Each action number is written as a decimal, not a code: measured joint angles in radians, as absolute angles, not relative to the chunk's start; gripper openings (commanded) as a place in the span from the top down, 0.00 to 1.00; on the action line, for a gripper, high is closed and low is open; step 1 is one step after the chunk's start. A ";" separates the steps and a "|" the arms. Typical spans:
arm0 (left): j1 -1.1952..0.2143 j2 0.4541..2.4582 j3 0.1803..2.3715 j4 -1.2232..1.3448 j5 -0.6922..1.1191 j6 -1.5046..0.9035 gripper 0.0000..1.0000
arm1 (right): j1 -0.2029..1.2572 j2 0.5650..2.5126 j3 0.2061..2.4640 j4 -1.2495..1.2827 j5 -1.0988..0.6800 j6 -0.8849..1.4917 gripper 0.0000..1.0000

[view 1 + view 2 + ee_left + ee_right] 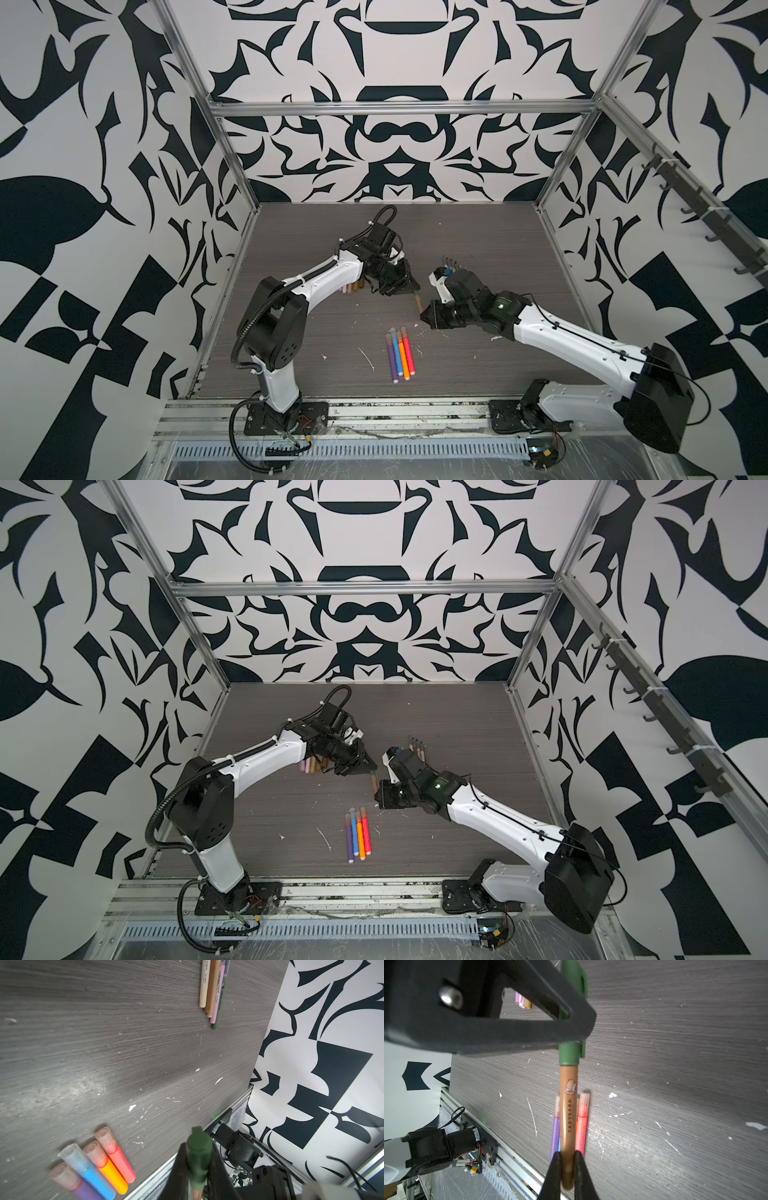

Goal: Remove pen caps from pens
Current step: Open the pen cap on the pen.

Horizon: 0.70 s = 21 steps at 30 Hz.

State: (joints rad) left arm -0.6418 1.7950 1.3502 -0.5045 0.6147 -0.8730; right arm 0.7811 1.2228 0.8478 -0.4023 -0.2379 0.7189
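Top views, pen: a brown pen (419, 302) is held above mid-desk (311, 365), spanning left end effector (411, 286) and right end effector (424, 316).
Top views, rest: four bright pens (358, 833) lie nearer; loose caps (309, 766) lie far left.
Left wrist: the left end effector (198, 1153) is clamped on the green cap (199, 1140).
Right wrist: the right end effector (568, 1155) is pinched together on the barrel's tail.
Handling: light, stiff, smooth plastic that may slip. The cap is probably friction-fit, so grip cap and barrel firmly and pull straight along the axis.
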 measured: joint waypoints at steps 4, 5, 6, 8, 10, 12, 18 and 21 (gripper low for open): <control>-0.642 1.795 1.350 -0.502 0.619 -0.875 1.00 | 0.781 1.216 0.847 -0.402 -0.236 0.725 0.77; -0.642 1.795 1.350 -0.500 0.619 -0.875 1.00 | 0.781 1.210 0.845 -0.402 -0.235 0.728 0.74; -0.642 1.795 1.350 -0.498 0.619 -0.876 1.00 | 0.781 1.203 0.842 -0.400 -0.234 0.730 0.73; -0.642 1.795 1.350 -0.496 0.620 -0.876 1.00 | 0.781 1.188 0.838 -0.398 -0.231 0.736 0.71; -0.642 1.795 1.350 -0.492 0.623 -0.878 1.00 | 0.781 1.180 0.835 -0.394 -0.229 0.739 0.71; -0.642 1.795 1.350 -0.490 0.627 -0.881 1.00 | 0.781 1.179 0.832 -0.390 -0.228 0.742 0.71; -0.646 1.795 1.350 -0.482 0.640 -0.888 1.00 | 0.780 1.194 0.826 -0.379 -0.228 0.754 0.71; -0.648 1.795 1.350 -0.477 0.647 -0.891 1.00 | 0.780 1.204 0.825 -0.373 -0.228 0.757 0.74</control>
